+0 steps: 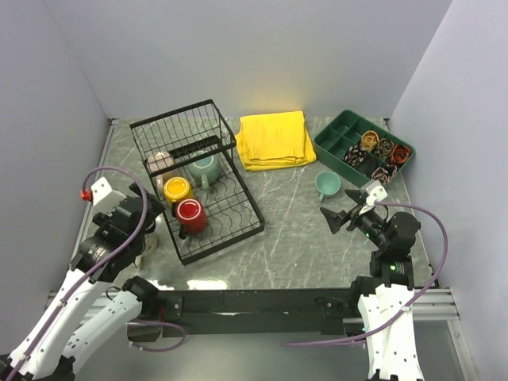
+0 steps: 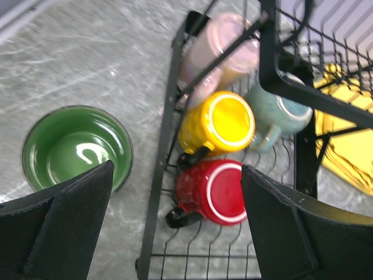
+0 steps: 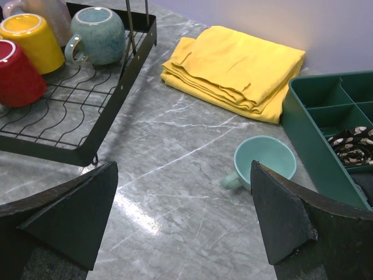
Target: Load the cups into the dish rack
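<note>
A teal cup (image 3: 265, 158) sits upright beside the green tray (image 3: 304, 131), before the gaping end effector (image 3: 183, 172).

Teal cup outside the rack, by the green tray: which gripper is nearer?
Right. The right gripper is open just short of the teal cup; the left gripper is open across the table, at the dish rack's left side.

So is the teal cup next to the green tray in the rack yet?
No, out: that teal cup stands upright on the table, apart from the dish rack.
</note>
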Motion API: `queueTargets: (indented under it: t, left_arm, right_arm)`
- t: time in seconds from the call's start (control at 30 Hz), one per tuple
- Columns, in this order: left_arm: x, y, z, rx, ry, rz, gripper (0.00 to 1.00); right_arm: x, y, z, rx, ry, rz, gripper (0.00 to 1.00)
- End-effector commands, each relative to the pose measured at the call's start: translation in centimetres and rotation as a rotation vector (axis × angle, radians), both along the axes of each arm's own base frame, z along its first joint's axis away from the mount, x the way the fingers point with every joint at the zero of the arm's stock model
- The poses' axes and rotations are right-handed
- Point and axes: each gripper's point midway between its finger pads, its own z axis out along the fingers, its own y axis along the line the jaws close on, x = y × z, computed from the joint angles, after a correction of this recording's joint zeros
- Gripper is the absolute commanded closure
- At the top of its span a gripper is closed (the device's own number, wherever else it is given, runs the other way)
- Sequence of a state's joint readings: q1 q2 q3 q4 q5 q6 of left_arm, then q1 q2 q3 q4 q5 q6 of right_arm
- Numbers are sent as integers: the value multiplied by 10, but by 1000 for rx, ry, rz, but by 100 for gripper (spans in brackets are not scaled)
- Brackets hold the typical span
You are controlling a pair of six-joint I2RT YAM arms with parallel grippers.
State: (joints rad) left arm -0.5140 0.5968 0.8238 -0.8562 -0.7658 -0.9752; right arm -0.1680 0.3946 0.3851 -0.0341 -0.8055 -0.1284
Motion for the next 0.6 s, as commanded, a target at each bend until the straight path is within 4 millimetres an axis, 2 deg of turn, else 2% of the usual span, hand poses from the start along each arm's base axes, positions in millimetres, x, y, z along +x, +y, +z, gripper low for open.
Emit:
queueTargets:
  t: [0.0, 0.03, 0.07, 0.1, 0.13, 0.2, 0.23, 0.3, 0.33, 0.5, 0.57]
  left_arm:
    - [5, 14, 5, -2, -41, 68, 5]
    - [9, 23, 4, -13, -41, 104, 4]
    - [13, 15, -3, -35, -13, 46, 4]
    - [16, 19, -4, -46, -8, 49, 4]
    - [19, 35, -1, -64, -21, 107, 3]
    - [22, 41, 4, -82, -17, 89, 3]
    - [19, 56, 8, -84, -24, 146, 2]
    - [15, 67, 12, -92, -19, 186, 2]
    - [12, 71, 8, -97, -3, 207, 0]
    - [-10, 75, -46, -185, 150, 339, 4]
    - [-13, 78, -40, -195, 155, 378, 4]
  right_arm:
    - [0, 0, 13, -7, -37, 4, 0]
    - [0, 0, 13, -8, -38, 5, 0]
    - [0, 0, 12, -8, -30, 8, 0]
    - [-1, 0, 12, -11, -28, 10, 0]
    - [-1, 1, 12, -10, -26, 12, 0]
    - [-1, 1, 12, -12, -22, 15, 0]
    - [-1, 1, 13, -12, -25, 16, 0]
    - [-1, 2, 14, -11, -29, 18, 0]
    - [-1, 2, 14, -11, -29, 19, 0]
    - [-2, 2, 16, -15, -39, 18, 0]
    - [-3, 2, 16, -15, -38, 21, 0]
